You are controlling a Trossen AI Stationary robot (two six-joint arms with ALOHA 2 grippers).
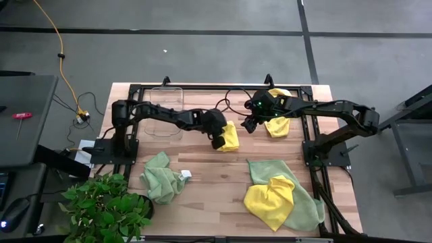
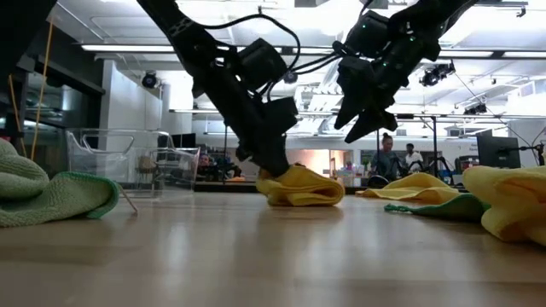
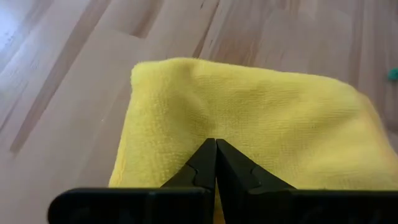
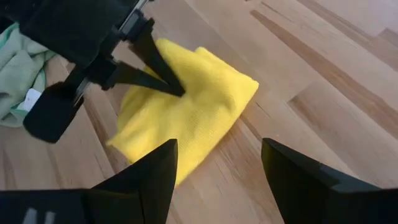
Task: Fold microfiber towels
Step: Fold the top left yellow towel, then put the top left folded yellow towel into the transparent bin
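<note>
Folded yellow towel (image 3: 249,118) sits right under our left gripper (image 3: 216,155), fingers pressed together and tips pushing down on it; right gripper (image 4: 214,174) hovers just beyond it, jaws spread, empty. We read this as pressing the fold flat; next we stay on this towel and shift it to the left. Clear bin (image 1: 166,111) behind the left gripper, crumpled green towel (image 1: 162,177) nearer the plant (image 1: 104,209), nothing blocking.
</note>
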